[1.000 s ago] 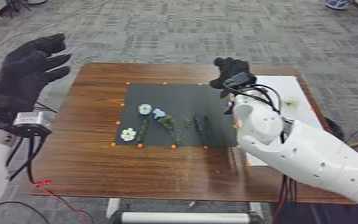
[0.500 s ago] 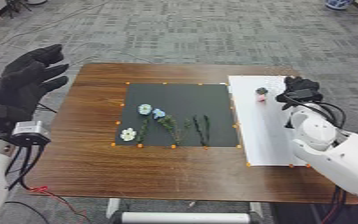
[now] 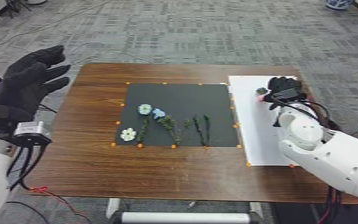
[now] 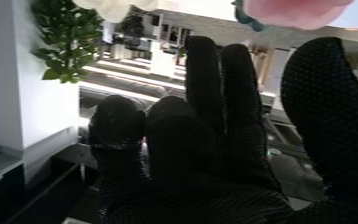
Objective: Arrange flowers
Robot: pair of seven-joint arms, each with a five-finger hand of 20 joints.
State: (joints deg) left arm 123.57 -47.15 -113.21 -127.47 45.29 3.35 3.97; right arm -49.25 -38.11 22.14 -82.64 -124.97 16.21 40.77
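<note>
My right hand [image 3: 286, 86] is over the far part of the white board [image 3: 260, 135], just beside a pink flower [image 3: 262, 98] and a small dark item [image 3: 262, 91]. In the right wrist view my right hand [image 4: 193, 145] has nothing in its grasp, its fingers relaxed; beyond the fingertips are a pink flower [image 4: 298, 10], a white bloom [image 4: 113, 6] and green leaves [image 4: 67, 42]. On the dark mat [image 3: 206, 97] lie two pale blue flowers [image 3: 145, 109], a white flower [image 3: 128, 134] and green stems [image 3: 206, 129]. My left hand [image 3: 26, 80] stays raised beyond the table's left edge, fingers relaxed.
Orange dots mark the borders of the mat and board on the brown table [image 3: 149, 175]. The right forearm [image 3: 331, 160] crosses the table's near right corner. Red and black cables hang by the left arm.
My right hand swung right from the mat's far right corner to the white board's far right side, then came back slightly left toward the pink flower. The left hand has barely moved.
</note>
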